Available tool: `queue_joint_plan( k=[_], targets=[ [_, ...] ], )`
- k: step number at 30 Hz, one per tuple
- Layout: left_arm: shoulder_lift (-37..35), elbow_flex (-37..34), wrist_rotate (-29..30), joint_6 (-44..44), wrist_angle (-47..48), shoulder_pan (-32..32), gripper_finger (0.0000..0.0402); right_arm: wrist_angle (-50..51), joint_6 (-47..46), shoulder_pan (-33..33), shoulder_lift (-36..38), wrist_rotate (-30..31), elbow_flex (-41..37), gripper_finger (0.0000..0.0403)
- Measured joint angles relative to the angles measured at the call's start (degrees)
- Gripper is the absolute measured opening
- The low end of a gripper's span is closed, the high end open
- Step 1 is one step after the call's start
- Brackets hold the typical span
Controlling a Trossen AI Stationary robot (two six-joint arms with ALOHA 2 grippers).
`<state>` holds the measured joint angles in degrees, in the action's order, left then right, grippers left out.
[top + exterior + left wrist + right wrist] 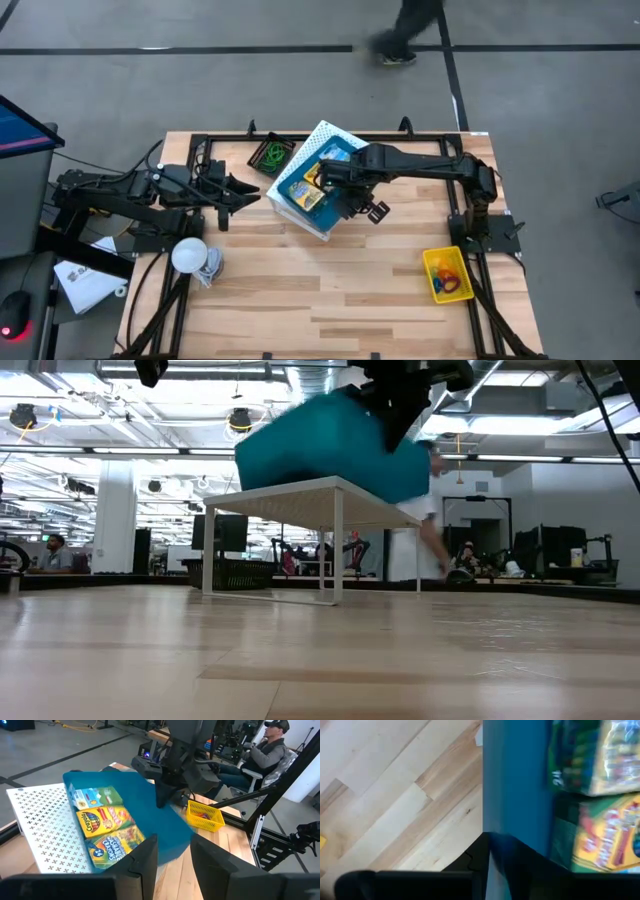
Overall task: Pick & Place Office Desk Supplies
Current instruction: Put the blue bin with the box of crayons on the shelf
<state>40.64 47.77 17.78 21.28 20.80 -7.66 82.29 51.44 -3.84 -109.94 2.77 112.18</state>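
The left gripper (248, 191) waits with fingers apart beside the black tray (270, 156) of rubber bands, the right gripper (335, 180) clamps the blue tray (312, 185) holding three crayon packs (103, 834) (placement seemingly unfinished), and the yellow tray (447, 274) sits filled far right.

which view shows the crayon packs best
The left wrist view: all three crayon packs lie in the blue tray, labels readable. The high view shows them partly hidden under the right arm, the right wrist view shows blurred edges, the low view none.
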Motion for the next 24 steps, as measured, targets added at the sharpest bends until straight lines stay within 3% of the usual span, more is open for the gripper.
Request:
queue_joint_plan(
  k=[16,24],
  targets=[
    [0.00,0.00,0.00,0.00,0.22,0.00,0.0111,0.64,-10.55,-1.97,0.07,0.12,0.02,0.0062],
    [0.00,-0.02,0.00,-0.44,0.33,0.02,0.0111,1.64,-11.00,-2.24,0.07,0.49,0.02,0.0062]
  ],
)
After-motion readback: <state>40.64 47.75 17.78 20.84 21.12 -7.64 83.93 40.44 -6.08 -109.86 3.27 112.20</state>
